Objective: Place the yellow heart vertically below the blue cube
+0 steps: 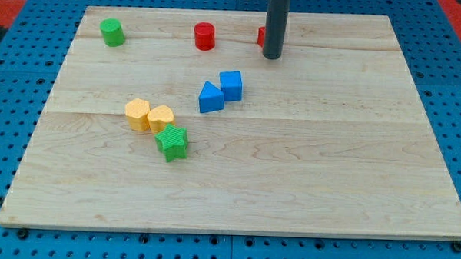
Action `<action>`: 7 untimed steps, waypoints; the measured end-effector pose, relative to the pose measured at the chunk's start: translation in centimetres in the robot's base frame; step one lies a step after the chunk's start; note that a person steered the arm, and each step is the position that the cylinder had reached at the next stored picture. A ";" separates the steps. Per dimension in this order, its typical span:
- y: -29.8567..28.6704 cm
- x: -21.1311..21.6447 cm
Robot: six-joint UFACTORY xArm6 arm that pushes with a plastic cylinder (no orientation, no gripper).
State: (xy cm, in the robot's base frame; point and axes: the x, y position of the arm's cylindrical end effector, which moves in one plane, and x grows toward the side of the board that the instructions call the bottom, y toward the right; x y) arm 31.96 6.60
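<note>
The blue cube point(231, 85) sits a little above the board's middle, touching a blue triangular block point(210, 97) on its lower left. Two yellow blocks lie side by side left of centre: the left one point(138, 114) looks hexagonal, the right one point(161, 118) looks like the yellow heart. A green star point(172, 142) touches the heart's lower right. My tip point(272, 56) is near the view's top, up and to the right of the blue cube, far from the yellow blocks.
A green cylinder point(112, 31) stands at the top left. A red cylinder point(205, 35) stands at the top centre. Another red block point(261, 37) is mostly hidden behind the rod. The wooden board point(306, 170) lies on a blue pegboard.
</note>
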 end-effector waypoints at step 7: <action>-8.9 12.1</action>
State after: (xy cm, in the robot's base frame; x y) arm 44.04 -2.26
